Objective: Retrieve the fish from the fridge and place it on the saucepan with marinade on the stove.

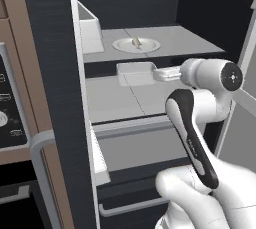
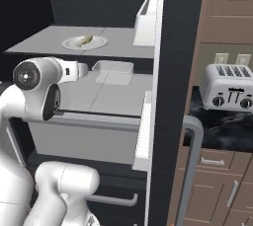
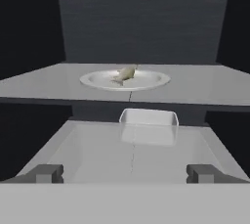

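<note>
Right now my gripper (image 3: 125,173) hangs at the front of the lower shelf (image 3: 97,154) inside the open fridge (image 1: 50,73), jaws spread wide and holding nothing. Beyond them sits a small clear tray (image 3: 148,125). Farther back, on the upper shelf, the fish (image 3: 124,75) lies on a white plate (image 3: 151,79), ungrasped; picking it and carrying it to the saucepan remain

Cameras: two base views, one hand view.
Base views flank the open fridge (image 1: 55,73) closely, sharing its shelves at 12 o'clock; hand view looks level inside.
</note>
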Tool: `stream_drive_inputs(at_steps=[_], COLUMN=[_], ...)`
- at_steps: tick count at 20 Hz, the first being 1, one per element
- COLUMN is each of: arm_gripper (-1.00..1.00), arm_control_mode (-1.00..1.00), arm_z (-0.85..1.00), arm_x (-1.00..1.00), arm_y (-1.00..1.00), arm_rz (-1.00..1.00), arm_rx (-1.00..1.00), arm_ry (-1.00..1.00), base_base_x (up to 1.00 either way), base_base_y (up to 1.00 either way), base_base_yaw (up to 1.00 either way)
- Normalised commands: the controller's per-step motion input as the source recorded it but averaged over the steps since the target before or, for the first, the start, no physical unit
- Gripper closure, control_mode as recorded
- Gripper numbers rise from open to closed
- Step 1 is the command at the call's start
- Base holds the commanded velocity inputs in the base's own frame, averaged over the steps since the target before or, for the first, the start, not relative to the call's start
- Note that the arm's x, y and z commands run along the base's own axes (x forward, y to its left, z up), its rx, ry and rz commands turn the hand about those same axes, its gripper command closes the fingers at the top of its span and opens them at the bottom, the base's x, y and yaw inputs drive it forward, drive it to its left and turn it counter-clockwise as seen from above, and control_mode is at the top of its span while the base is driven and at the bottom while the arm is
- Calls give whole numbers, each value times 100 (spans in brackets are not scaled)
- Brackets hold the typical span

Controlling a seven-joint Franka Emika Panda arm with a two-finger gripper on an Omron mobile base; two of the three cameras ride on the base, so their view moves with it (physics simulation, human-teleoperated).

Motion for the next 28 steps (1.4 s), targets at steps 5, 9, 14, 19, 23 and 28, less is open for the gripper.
stream_drive_inputs(at_steps=[5,9,14,19,23,28], arm_gripper=[-100,-100,-100,-100,-100,-100], arm_control_mode=[-100,-100,-100,-100,-100,-100], arm_z=[52,37,10,0,-2,-10], arm_x=[-40,-2,6,6,34,63], arm_y=[0,0,0,2,7,7], arm_rz=[-4,-11,-8,0,0,0], arm_rx=[0,0,2,0,0,0], arm_ry=[14,15,6,-2,0,0], base_base_x=[0,0,0,0,0,0], base_base_y=[0,0,0,0,0,0], base_base_yaw=[0,0,0,0,0,0])
